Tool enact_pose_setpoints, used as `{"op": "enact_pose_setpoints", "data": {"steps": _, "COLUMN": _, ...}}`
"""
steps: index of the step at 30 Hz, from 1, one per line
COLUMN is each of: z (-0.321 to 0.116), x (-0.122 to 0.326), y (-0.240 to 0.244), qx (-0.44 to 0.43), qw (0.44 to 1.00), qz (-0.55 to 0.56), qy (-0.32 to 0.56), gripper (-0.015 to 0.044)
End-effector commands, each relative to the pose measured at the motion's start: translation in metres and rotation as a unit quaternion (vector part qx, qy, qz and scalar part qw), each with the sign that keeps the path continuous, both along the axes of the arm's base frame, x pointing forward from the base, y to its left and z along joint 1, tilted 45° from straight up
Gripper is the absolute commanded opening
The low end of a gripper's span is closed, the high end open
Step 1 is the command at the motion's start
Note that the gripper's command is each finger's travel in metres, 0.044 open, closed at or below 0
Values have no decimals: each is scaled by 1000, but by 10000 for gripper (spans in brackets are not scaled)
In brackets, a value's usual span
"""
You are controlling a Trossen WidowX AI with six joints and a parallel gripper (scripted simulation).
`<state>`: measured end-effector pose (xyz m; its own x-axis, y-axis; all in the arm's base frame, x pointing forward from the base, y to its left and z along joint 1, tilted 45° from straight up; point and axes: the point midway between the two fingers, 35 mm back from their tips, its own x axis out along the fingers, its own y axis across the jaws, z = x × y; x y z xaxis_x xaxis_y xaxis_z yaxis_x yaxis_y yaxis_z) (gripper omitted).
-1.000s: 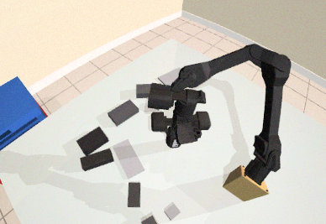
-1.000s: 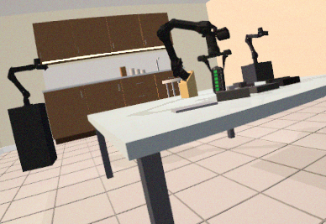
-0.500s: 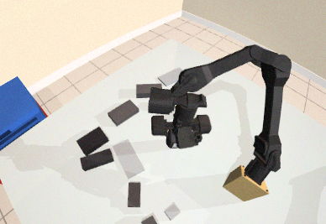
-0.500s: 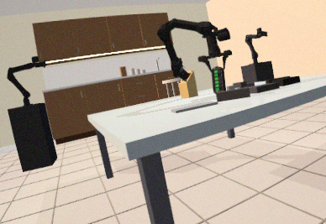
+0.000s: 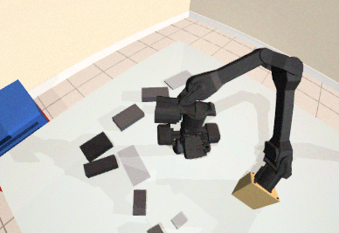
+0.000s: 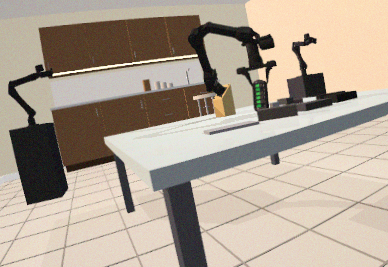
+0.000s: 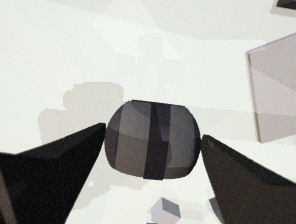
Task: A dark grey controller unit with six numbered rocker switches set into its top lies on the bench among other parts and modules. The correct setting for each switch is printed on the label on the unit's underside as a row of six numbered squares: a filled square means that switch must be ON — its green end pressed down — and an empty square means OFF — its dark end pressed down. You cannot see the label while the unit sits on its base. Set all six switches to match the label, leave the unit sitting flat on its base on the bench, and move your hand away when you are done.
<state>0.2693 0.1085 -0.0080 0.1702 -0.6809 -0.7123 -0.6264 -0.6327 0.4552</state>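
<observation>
The dark grey controller unit stands on end between the fingers of my gripper. The gripper is shut on it, with a fingertip against each side. In the exterior view its switch face shows a column of bright green marks; single rocker positions are too small to read surely. The wrist view looks onto its rounded end, with a dark band down the middle. The label is hidden in all current views. Whether its lower end touches the bench I cannot tell.
Dark blocks and pale flat plates lie around the unit. A tan angled block sits at the arm's base. A blue box stands beyond the bench edge.
</observation>
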Motion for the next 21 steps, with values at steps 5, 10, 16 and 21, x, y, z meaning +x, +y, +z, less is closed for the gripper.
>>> {"op": "enact_pose_setpoints", "data": {"steps": 5, "z": -8, "x": -6, "y": -3, "qx": -1, "qw": 1000, "qz": -7, "qy": 3, "gripper": 338}}
{"op": "enact_pose_setpoints", "data": {"steps": 10, "z": -11, "x": -8, "y": -3, "qx": -1, "qw": 1000, "qz": -7, "qy": 3, "gripper": 338}}
{"op": "enact_pose_setpoints", "data": {"steps": 16, "z": -15, "x": -11, "y": -2, "qx": -1, "qw": 1000, "qz": -7, "qy": 3, "gripper": 338}}
{"op": "enact_pose_setpoints", "data": {"steps": 21, "z": -18, "x": -14, "y": -2, "qx": -1, "qw": 1000, "qz": -7, "qy": 3, "gripper": 338}}
